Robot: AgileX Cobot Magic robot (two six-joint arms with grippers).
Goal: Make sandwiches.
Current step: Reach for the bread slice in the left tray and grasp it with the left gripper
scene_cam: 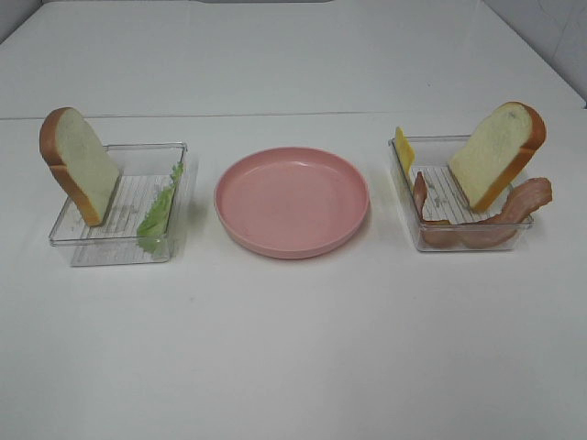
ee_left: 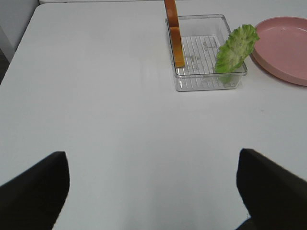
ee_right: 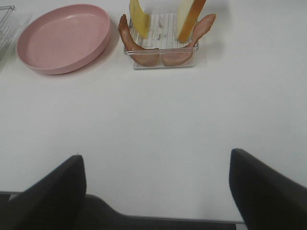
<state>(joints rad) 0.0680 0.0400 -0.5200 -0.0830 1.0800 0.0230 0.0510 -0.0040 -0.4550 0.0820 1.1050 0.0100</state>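
No stack stands: the sandwich parts lie in two clear trays. The left tray [scene_cam: 83, 240] holds a bread slice [scene_cam: 78, 163] standing on edge and a green lettuce leaf [scene_cam: 160, 213]. The right tray [scene_cam: 404, 197] holds a second bread slice [scene_cam: 497, 154], a yellow cheese slice [scene_cam: 404, 151] and a bacon strip [scene_cam: 495, 225]. The left wrist view shows the bread [ee_left: 175, 40] and lettuce [ee_left: 234, 47] far ahead of my left gripper [ee_left: 153, 191], which is open and empty. My right gripper [ee_right: 156, 191] is open and empty, well back from the bacon [ee_right: 158, 52] and cheese [ee_right: 138, 19].
A round pink plate [scene_cam: 292, 200] sits between the two trays; it also shows in the left wrist view [ee_left: 283, 48] and the right wrist view [ee_right: 64, 36]. The white table [scene_cam: 293, 348] stretches forward of the trays. Neither arm shows in the exterior high view.
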